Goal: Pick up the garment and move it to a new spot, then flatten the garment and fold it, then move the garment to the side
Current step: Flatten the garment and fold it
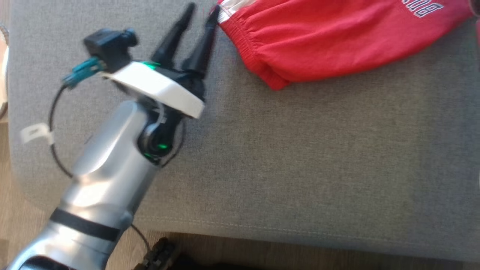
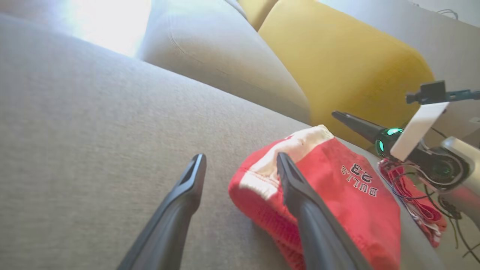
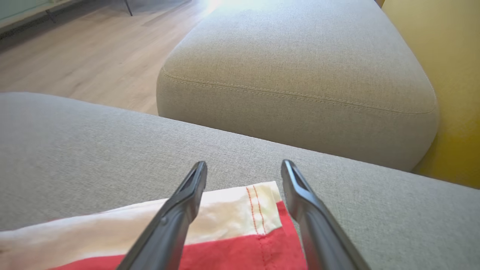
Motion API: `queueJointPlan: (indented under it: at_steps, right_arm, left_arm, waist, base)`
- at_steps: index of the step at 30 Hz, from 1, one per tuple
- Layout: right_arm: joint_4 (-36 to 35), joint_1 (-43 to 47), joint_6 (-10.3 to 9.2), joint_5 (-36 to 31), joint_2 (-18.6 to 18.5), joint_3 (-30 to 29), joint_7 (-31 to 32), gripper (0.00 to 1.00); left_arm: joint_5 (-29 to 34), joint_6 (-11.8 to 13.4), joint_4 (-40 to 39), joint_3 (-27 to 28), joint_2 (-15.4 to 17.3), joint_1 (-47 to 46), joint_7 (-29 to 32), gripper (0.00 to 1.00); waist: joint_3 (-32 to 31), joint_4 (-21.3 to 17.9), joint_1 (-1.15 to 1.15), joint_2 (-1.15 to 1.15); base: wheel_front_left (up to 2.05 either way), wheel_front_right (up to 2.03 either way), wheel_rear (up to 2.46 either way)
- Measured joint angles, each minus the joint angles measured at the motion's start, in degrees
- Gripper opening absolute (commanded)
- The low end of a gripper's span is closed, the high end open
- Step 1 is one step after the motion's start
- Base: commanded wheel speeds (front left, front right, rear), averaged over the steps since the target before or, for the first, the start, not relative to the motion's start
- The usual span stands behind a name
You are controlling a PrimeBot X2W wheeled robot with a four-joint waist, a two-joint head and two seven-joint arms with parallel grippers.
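Red shorts (image 1: 337,41) lie far right on the grey sofa cushion (image 1: 300,150). My left tool (image 1: 202,9) is wide open and empty, just beside their left edge. My right tool (image 3: 243,165) is wide open and empty, over the white hem (image 3: 240,210).

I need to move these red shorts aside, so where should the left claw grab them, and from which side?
Probably the white-trimmed corner of the red shorts, coming from the bare grey cushion on the robot's left. The layers bunch there into a raised, rounded edge, and the open left claw sits right beside it.
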Motion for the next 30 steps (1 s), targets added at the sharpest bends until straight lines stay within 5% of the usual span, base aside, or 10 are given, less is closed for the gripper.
queueJointPlan:
  at_steps: [9,14,20,21,24,30]
  right_arm:
    - [0.1,8.96,0.0,11.24,-7.12,1.66,3.91,1.0]
    - [1.6,12.34,0.0,13.55,-8.33,1.35,3.89,1.0]
    - [4.67,12.37,0.0,14.06,-10.68,0.68,4.12,1.0]
    - [5.28,12.3,0.0,14.05,-10.91,0.58,4.59,0.94]
    - [7.78,11.51,0.0,13.61,-11.25,0.22,6.79,0.0]
    - [10.37,11.63,0.02,13.63,-10.36,-0.07,8.0,0.0]
  left_arm:
    - [25.8,5.2,-10.14,17.85,-5.28,15.08,0.0,1.0]
    - [35.57,8.46,-17.53,20.83,-6.93,23.65,0.0,1.0]
    - [39.43,10.22,-23.28,19.3,-7.48,30.78,0.0,1.0]
    - [39.4,10.77,-24.1,18.73,-7.53,31.67,0.0,1.0]
    - [39.53,12.61,-25.77,17.04,-7.54,33.96,0.0,1.0]
    - [41.79,14.57,-26.29,16.26,-7.53,36.42,0.0,1.0]
  waist:
    - [-3.89,0.04,0.0,0.0]
    - [-4.73,2.5,0.0,0.0]
    - [-5.42,6.16,0.0,0.0]
    - [-5.6,6.63,0.0,0.0]
    - [-6.49,7.43,0.0,0.0]
    - [-8.44,7.37,0.0,0.0]
  base:
    - [0.0,0.0,0.0]
    - [0.0,0.0,0.0]
    - [0.0,0.0,0.0]
    - [0.0,0.0,0.0]
    - [0.0,0.0,0.0]
    - [0.0,0.0,0.0]
